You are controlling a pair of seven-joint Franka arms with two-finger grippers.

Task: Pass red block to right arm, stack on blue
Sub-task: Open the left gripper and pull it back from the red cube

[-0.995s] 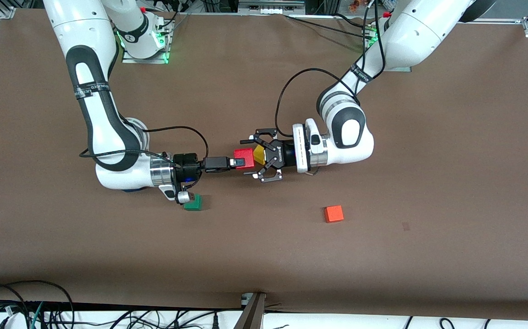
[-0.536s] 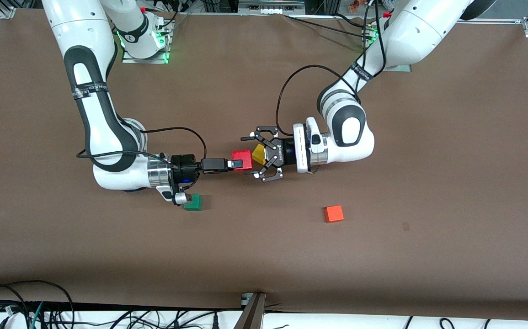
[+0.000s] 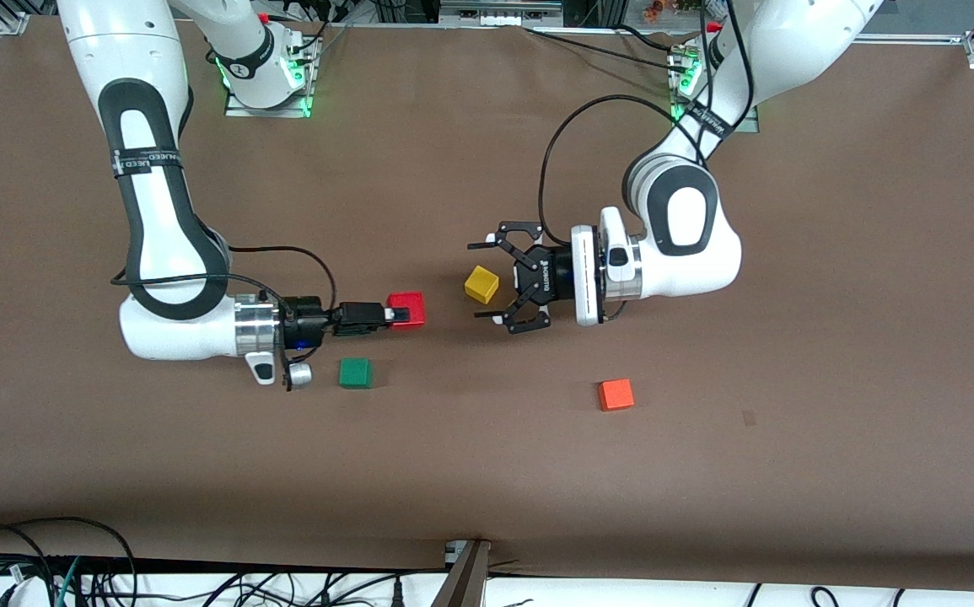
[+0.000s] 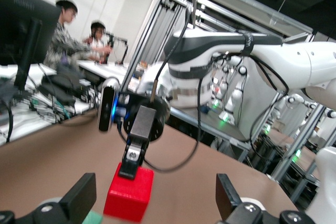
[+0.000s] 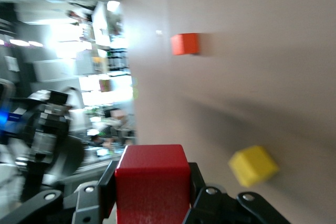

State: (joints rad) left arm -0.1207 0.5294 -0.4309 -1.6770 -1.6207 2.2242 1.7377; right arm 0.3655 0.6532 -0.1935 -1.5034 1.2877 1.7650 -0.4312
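- Worktop (image 3: 487, 480): wide bare strip along the edge nearest the front camera.
- Orange-red cube (image 3: 616, 394), green cube (image 3: 356, 373): well apart.
- Right gripper (image 3: 398, 314): mid-worktop, pinching the red block (image 3: 407, 308).
- Left gripper (image 3: 499, 282): fingers spread, empty, beside the yellow cube (image 3: 481, 284).

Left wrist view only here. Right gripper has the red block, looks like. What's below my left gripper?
Observer: A yellow cube lies on the table; the front view shows it between the left gripper's open fingers.
Operator: Red block gripped properly?
Observer: The right wrist view shows the red block seated between the right gripper's fingers, shut on it.
Operator: Blue cube?
Observer: No view shows it. A green cube lies near the right gripper, nearer the front camera than the yellow cube.
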